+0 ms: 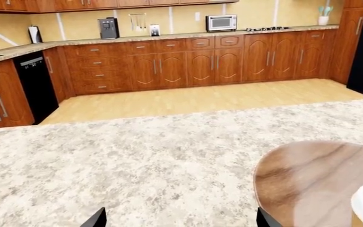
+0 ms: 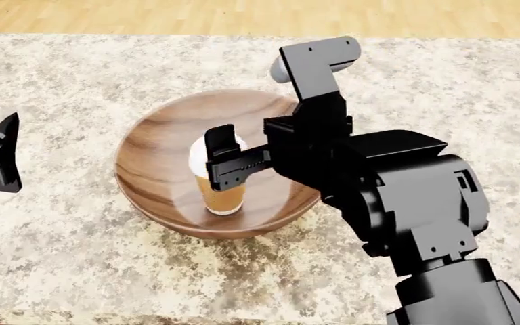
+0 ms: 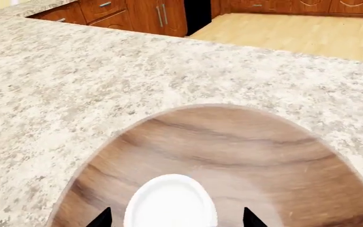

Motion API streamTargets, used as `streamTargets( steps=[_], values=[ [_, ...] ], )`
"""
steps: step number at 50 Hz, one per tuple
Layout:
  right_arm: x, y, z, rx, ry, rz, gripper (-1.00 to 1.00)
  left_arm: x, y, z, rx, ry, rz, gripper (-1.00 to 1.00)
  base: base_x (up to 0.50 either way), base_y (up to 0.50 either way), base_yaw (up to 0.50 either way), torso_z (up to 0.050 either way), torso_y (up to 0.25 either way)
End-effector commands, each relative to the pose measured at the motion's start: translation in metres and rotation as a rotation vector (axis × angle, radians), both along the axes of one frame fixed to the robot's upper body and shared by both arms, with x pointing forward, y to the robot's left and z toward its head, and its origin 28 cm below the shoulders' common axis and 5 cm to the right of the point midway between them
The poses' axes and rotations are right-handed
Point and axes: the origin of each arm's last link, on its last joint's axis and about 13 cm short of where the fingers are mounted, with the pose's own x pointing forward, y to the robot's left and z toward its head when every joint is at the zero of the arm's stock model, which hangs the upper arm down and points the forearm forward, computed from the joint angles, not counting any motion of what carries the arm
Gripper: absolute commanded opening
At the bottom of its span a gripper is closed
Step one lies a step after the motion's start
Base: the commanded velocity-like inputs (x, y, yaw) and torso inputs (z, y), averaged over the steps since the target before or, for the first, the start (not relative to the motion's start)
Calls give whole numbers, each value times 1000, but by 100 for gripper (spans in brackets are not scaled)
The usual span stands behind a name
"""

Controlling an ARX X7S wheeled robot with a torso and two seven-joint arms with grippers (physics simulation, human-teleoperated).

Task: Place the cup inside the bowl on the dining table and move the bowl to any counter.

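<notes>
**One cup standing in bowl on dining table**

One cup (image 2: 221, 186) stands upright on the floor of the bowl (image 2: 156, 145), its white lid uppermost. The bowl rests on the dining table (image 2: 79, 250), roughly mid-surface in the head view, well clear of the near edge.

Right gripper (image 2: 222, 160): reaches in over the bowl from the robot's right side and sits at the level of the cup's upper part. One finger lies across the right side of the lid and the cup's upper part; the other shows well up and to the right of the lid. The right wrist view shows the two fingertips either side of the lid with a visible gap on each side, so the fingers stand wide enough to straddle the cup. Contact with the cup wall cannot be confirmed from these views.

Left gripper (image 2: 5, 152): held above the table at the far left of the head view, well apart from the bowl. Its fingers are spread wide and hold nothing; the left wrist view shows both fingertips with bare table between them, the bowl and cup lid off to one side.

Counter (image 1: 168, 37): seen in the left wrist view across the floor, backed by the yellow wall, carrying a microwave (image 1: 221, 22) and a coffee maker (image 1: 108, 28).
</notes>
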Motion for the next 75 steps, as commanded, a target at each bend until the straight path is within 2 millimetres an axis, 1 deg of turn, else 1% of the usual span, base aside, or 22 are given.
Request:
streamTargets(
  steps=[1, 3, 5, 7, 11, 12, 20, 23, 27, 31, 38, 40, 44, 49, 51, 52, 54, 55, 61, 70, 72, 75],
  values=[
    [-7, -14, 17, 71, -122, -102, 100, 0, 0, 1, 11, -1, -6, 100, 0, 0, 0, 0, 0],
    [-17, -24, 19, 95, -142, -165, 100, 0, -1, 2, 6, -6, -5, 100, 0, 0, 0, 0, 0],
    [-25, -31, 20, 97, -145, -198, 100, 0, 1, 1, 7, -4, -6, 100, 0, 0, 0, 0, 0],
    [-34, -38, 23, 82, -147, -210, 100, 0, -4, -1, 2, -5, -5, 100, 0, 0, 0, 0, 0],
    [-52, -51, 29, 61, -145, -264, 100, 1, -5, 0, -18, -11, -7, 100, 0, 0, 0, 0, 0],
    [-58, -52, 28, 59, -123, -260, 100, 1, -5, -1, -16, -9, -10, 100, 0, 0, 0, 0, 0],
    [-82, -64, 24, 103, -77, -384, 100, 2, -7, -3, -21, -10, -7, 100, 0, 0, 0, 0, 0],
    [-90, -67, 16, 117, -29, -400, 100, 2, -6, -3, -27, -20, 5, 100, 0, 0, 0, 0, 0],
    [-96, -69, 5, 101, 30, -438, 100, 1, -7, -6, -28, -12, -2, 100, 0, 0, 0, 0, 0],
    [-98, -69, -1, 153, 77, -461, 100, 0, -9, -3, 9, -43, -19, 100, 0, 0, 0, 0, 0],
    [-96, -69, -4, 228, 123, -480, 100, -3, -14, -5, 37, -91, -2, 100, 0, 0, 0, 0, 0],
    [-95, -70, -4, 229, 132, -489, 100, -3, -12, -6, 30, -86, -2, 100, 0, 0, 0, 0, 0],
    [-89, -68, -1, 304, 166, -472, 100, -3, -8, -7, 22, -81, -4, 100, 0, 0, 0, 0, 0],
    [-74, -66, 2, 390, 190, -479, 100, -4, -11, -8, 11, -73, -11, 100, 0, 0, 0, 0, 0],
    [-65, -64, 1, 353, 193, -479, 100, -4, -12, -7, 9, -73, -11, 100, 0, 0, 0, 0, 0],
    [-59, -62, 2, 380, 207, -493, 100, -4, -11, -7, 6, -72, -9, 100, 0, 0, 0, 0, 0],
    [-55, -61, 2, 362, 206, -487, 100, -4, -11, -8, 3, -71, -9, 100, 0, 0, 0, 0, 0],
    [-49, -60, -1, 362, 215, -487, 100, -5, -11, -10, 1, -67, -9, 100, 0, 0, 0, 0, 0],
    [-35, -56, -13, 357, 233, -489, 100, -2, -1, -8, -5, -63, -7, 100, 0, 0, 0, 0, 0],
    [-26, -50, -25, 352, 256, -480, 100, -2, 1, -7, -9, -57, -2, 100, 0, 0, 0, 0, 0],
    [-23, -48, -28, 348, 261, -477, 100, -2, 6, -8, -11, -56, -3, 100, 0, 0, 0, 0, 0],
    [-20, -45, -31, 342, 271, -468, 100, -5, 0, -10, -12, -53, -3, 100, 0, 0, 0, 0, 0]
  ],
)
